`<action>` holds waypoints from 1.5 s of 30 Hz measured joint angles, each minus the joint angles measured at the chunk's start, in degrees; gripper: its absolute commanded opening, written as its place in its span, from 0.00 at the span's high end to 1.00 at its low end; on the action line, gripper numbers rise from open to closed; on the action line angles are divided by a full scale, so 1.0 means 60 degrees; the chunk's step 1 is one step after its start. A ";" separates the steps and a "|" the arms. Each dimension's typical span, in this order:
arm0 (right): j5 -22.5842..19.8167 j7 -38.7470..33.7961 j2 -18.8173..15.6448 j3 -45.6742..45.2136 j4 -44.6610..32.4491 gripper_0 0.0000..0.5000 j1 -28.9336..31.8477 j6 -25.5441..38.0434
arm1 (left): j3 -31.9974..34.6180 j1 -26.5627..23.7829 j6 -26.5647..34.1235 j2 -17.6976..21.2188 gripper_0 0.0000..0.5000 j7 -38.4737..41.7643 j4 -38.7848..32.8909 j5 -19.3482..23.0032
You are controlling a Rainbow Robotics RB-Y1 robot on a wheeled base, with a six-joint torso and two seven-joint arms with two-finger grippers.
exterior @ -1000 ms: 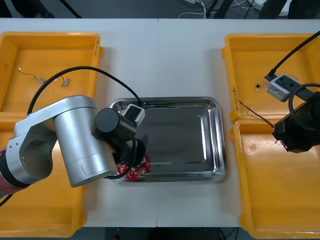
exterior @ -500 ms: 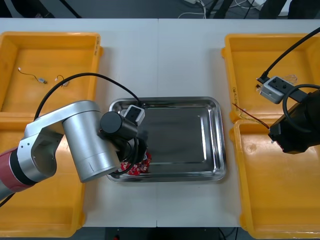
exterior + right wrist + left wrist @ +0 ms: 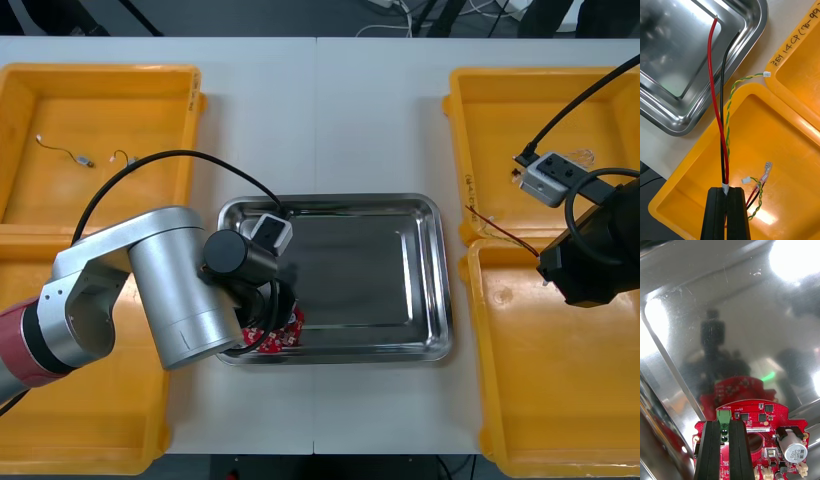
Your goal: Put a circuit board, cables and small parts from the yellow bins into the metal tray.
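Note:
My left gripper (image 3: 724, 423) is shut on the edge of a round red circuit board (image 3: 763, 420), at its green connector, low over the shiny metal tray (image 3: 733, 296). From the front, the board (image 3: 280, 334) peeks out under the left wrist at the tray's (image 3: 370, 270) near-left corner. My right gripper (image 3: 727, 190) is shut on a cable bundle: a red wire (image 3: 715, 93), a black wire (image 3: 724, 82) and a twisted yellow-green pair (image 3: 729, 112). It hangs above the right near bin (image 3: 763, 123), the wire ends reaching over the tray's rim. The front view shows the cable (image 3: 505, 232).
Two yellow bins stand at each side. The left far bin (image 3: 100, 100) holds a thin cable with small parts (image 3: 78, 156). Another small cable bundle (image 3: 758, 183) lies in the right near bin (image 3: 550, 400). The right far bin (image 3: 500, 110) is behind the right wrist.
The left arm has shifted a little to the right, bringing the board further over the tray's corner. The right arm edged left with its cables, then held still.

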 measured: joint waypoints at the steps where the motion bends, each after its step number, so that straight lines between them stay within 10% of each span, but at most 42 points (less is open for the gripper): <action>1: 0.0001 0.0000 0.0000 0.0000 0.0000 1.00 0.0000 0.0000 | 0.0000 0.0000 -0.0001 0.0000 1.00 0.0000 0.0000 0.0000; 18: 0.0005 0.0000 0.0000 0.0000 0.0000 1.00 0.0000 0.0000 | 0.0000 0.0000 -0.0354 0.0000 0.99 0.0000 0.0224 -0.0006; 23: 0.0008 0.0000 0.0000 0.0000 0.0000 1.00 0.0000 0.0000 | 0.0000 0.0000 -0.0456 0.0000 0.49 0.0000 0.0292 -0.0010; 33: 0.0009 0.0000 0.0000 0.0000 0.0000 1.00 0.0000 0.0000 | 0.0000 0.0000 -0.0632 0.0000 0.14 0.0002 0.0295 -0.0023; 45: 0.0010 0.0000 0.0000 0.0000 0.0000 1.00 0.0000 0.0000 | 0.0000 0.0000 -0.0667 0.0000 0.00 0.0005 0.0296 -0.0065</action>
